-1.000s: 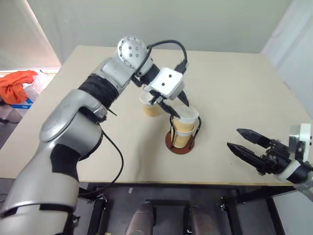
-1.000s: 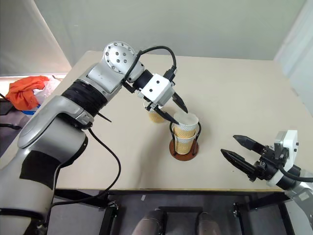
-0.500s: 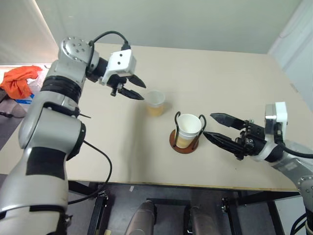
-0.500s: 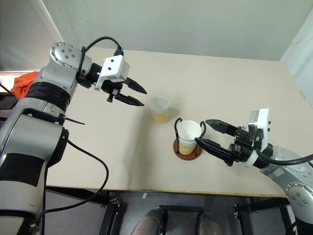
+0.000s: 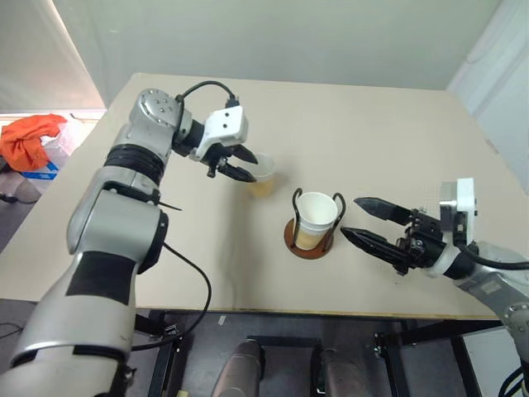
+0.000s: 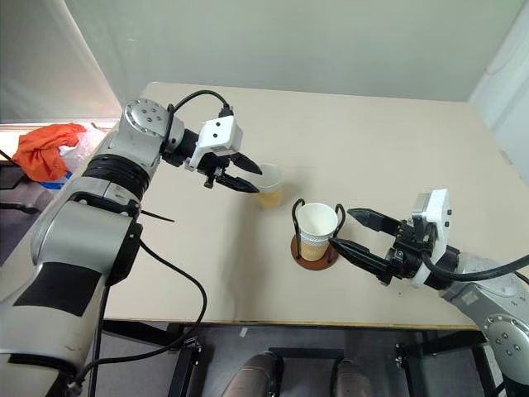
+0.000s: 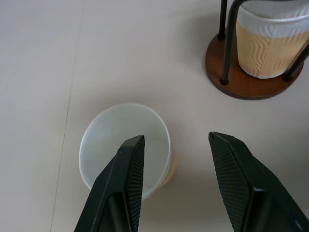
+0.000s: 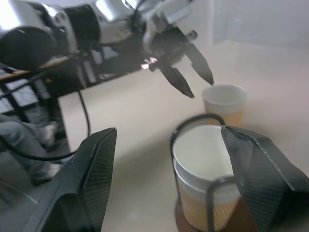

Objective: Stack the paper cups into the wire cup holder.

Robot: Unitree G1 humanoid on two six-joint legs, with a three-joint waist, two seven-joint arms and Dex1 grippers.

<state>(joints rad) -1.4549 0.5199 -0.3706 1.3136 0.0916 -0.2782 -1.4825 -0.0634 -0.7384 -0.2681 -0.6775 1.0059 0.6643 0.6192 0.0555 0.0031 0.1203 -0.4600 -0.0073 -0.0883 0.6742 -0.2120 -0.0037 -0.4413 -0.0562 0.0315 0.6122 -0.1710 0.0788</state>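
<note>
Returning from the stacked pale-tan paper cups (image 5: 316, 217) in the black-wire cup holder (image 5: 310, 238), the left gripper (image 5: 242, 164), part-open, straddles the last loose tan cup (image 5: 263, 175) at ten o'clock; the right gripper (image 5: 357, 219) waits wide.

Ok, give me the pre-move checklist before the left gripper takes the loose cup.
1. Left gripper open: ok.
2. Its fingers straddle the rim of the loose cup, one finger over the mouth, one outside: ok.
3. Loose cup upright on the table: ok.
4. Wire cup holder upright, cups already seated inside: ok.
5. Right gripper open beside the holder, close to the drop path: not ok.
6. Number of cups nested in the holder: two.
</note>
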